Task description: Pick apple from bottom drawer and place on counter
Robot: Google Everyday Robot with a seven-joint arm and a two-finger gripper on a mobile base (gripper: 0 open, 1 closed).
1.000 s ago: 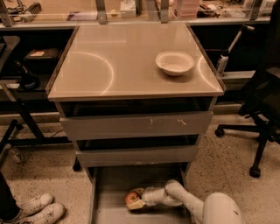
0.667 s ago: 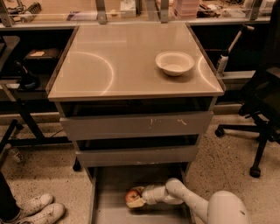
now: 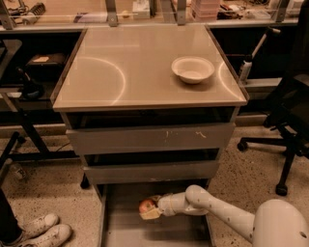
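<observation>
The apple (image 3: 145, 206), small and red with a yellowish patch, is in the open bottom drawer (image 3: 124, 232), near the front of the cabinet. My gripper (image 3: 150, 208) reaches in from the right on a white arm, and its fingers are closed around the apple, one above and one below. The apple looks slightly raised off the drawer floor. The counter (image 3: 130, 72) is the glossy beige top of the cabinet, above the two shallower drawers.
A white bowl (image 3: 192, 69) stands on the right part of the counter. A black office chair (image 3: 289, 130) stands to the right of the cabinet. White shoes (image 3: 41, 230) are on the floor at the lower left. A cluttered bench (image 3: 145, 12) runs behind.
My gripper and the apple have moved up in the view, a little away from the drawer floor. The wrist has shifted with them. The bowl and drawers have not moved.
</observation>
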